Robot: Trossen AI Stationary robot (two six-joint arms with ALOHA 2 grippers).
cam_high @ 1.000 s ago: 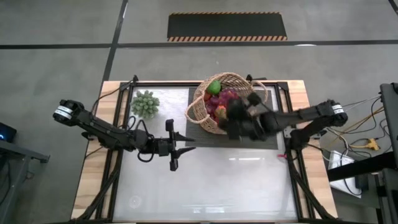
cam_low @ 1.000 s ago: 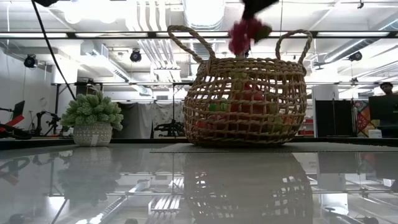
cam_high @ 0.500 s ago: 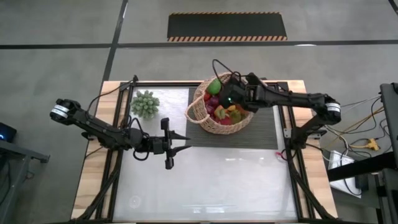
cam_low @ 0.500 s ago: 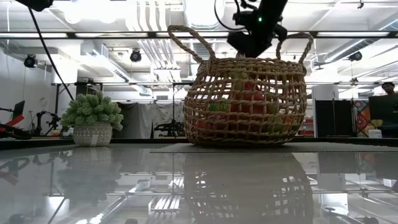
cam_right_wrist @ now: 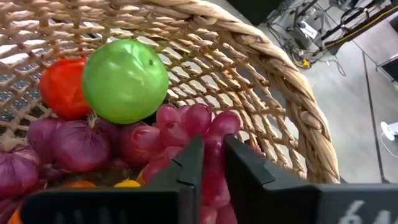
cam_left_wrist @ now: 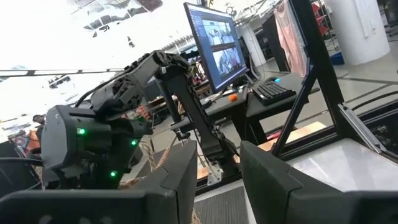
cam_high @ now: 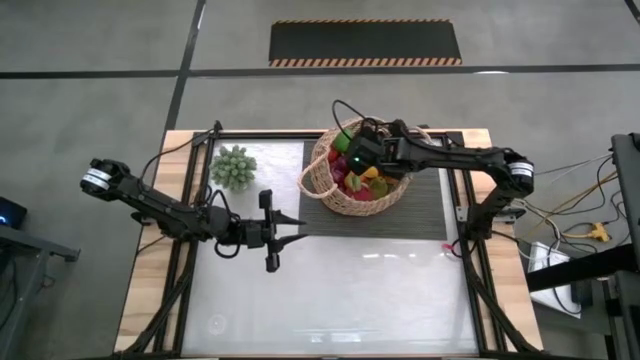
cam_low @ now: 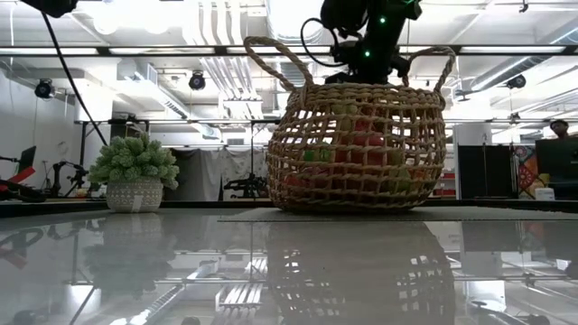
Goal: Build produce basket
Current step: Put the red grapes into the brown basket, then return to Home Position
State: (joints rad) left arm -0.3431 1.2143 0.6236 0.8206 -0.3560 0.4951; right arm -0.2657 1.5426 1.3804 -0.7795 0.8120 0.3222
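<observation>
On the shiny table your right gripper (cam_right_wrist: 213,163) has dropped low into the basket (cam_high: 330,185), fingers almost closed around the red grapes (cam_right_wrist: 186,127) beside the green apple (cam_right_wrist: 124,79), so they're nearly delivered, while your left gripper (cam_high: 285,221) waits part-open over the table.

This is a robotics lab or workshop hall. The low view shows an open ceiling with white ducts (cam_low: 226,68) and strip lights, and the high view a bare concrete floor with a hazard-striped mat (cam_high: 365,43). A computer monitor (cam_left_wrist: 217,43) and keyboard (cam_left_wrist: 273,92) stand beside the worktop (cam_high: 330,290).
</observation>
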